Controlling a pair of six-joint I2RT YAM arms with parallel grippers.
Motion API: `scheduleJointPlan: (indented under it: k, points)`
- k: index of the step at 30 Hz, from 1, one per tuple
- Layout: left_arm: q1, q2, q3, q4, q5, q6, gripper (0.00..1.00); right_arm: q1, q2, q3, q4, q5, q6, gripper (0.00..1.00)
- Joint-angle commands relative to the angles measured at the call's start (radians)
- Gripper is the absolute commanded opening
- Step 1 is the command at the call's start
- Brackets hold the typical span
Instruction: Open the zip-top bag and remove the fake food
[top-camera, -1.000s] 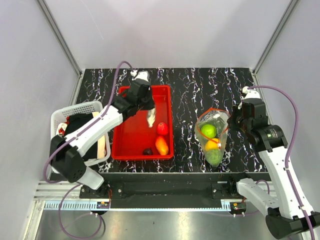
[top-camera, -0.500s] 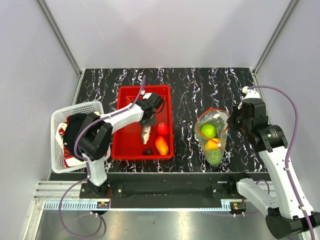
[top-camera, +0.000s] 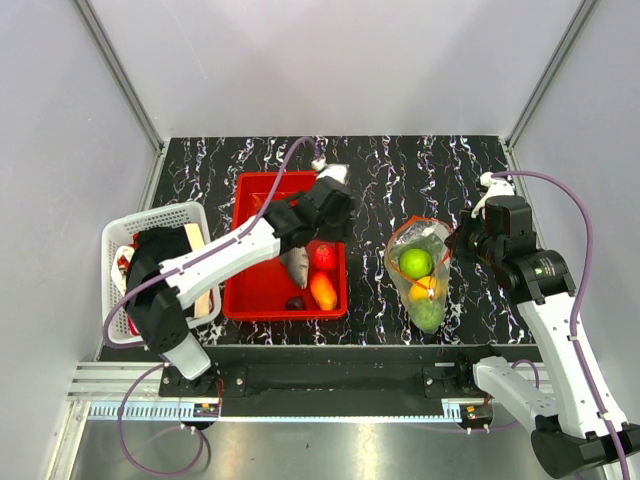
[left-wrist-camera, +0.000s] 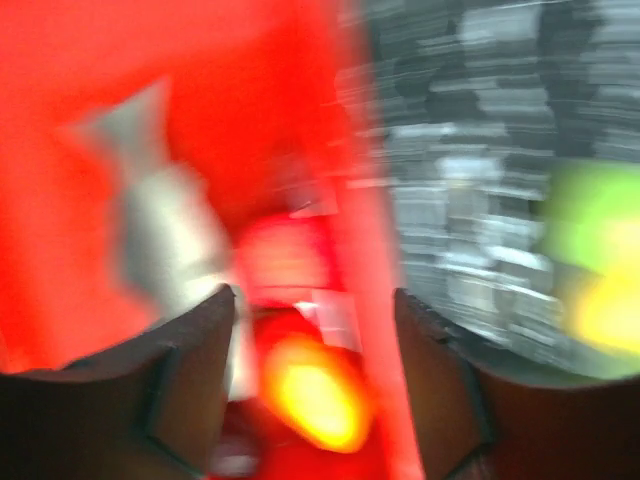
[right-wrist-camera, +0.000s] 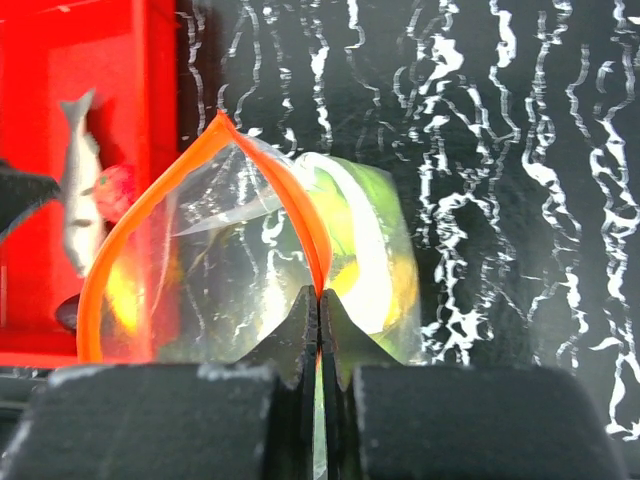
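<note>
The clear zip-top bag (top-camera: 422, 275) hangs over the black table with its red-orange zip strip (right-wrist-camera: 200, 180) spread open. It holds a green fruit (top-camera: 415, 262), a yellow one (top-camera: 425, 288) and a second green one (top-camera: 428, 314). My right gripper (top-camera: 461, 241) is shut on the strip's right edge (right-wrist-camera: 318, 292). My left gripper (top-camera: 338, 212) is open and empty above the right rim of the red tray (top-camera: 262, 188). In the tray lie the grey fish (top-camera: 295, 266), red fruit (top-camera: 323, 257), orange fruit (top-camera: 323, 291) and dark piece (top-camera: 295, 302). The left wrist view is blurred, showing the fish (left-wrist-camera: 160, 240) and orange fruit (left-wrist-camera: 310, 390).
A white basket (top-camera: 150, 222) with items stands at the table's left edge, beside the tray. Grey walls enclose the table on the left, back and right.
The left gripper let the grey fish go into the red tray, then swung right toward the bag. The right gripper and bag have barely moved.
</note>
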Motion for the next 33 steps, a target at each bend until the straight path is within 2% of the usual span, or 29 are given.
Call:
scheduleJointPlan:
  k: [1, 2, 5, 8, 12, 19, 25, 33]
  points:
    - [-0.1, -0.041, 0.149, 0.225, 0.3, 0.053, 0.55, 0.006, -0.008, 0.007, 0.05, -0.087, 0.013, 0.0]
    - [-0.121, -0.033, 0.162, 0.253, 0.343, 0.039, 0.46, 0.006, -0.012, 0.007, 0.05, -0.097, 0.016, 0.0]
    - [-0.156, 0.017, 0.197, 0.329, 0.433, -0.021, 0.34, 0.006, -0.023, 0.008, 0.05, -0.104, 0.023, 0.0]
    - [-0.184, 0.088, 0.235, 0.366, 0.499, -0.067, 0.28, 0.006, -0.028, 0.007, 0.051, -0.124, 0.033, 0.0]
    - [-0.204, 0.17, 0.272, 0.374, 0.532, -0.111, 0.27, 0.006, -0.038, 0.004, 0.057, -0.149, 0.051, 0.0]
    - [-0.241, 0.27, 0.258, 0.366, 0.531, -0.156, 0.2, 0.006, -0.051, 0.013, 0.064, -0.129, 0.103, 0.0]
    - [-0.294, 0.299, 0.196, 0.362, 0.434, -0.179, 0.19, 0.006, -0.063, -0.001, 0.061, -0.086, 0.131, 0.0]
    - [-0.319, 0.408, 0.243, 0.363, 0.367, -0.216, 0.35, 0.006, -0.074, -0.047, 0.039, -0.046, 0.136, 0.0]
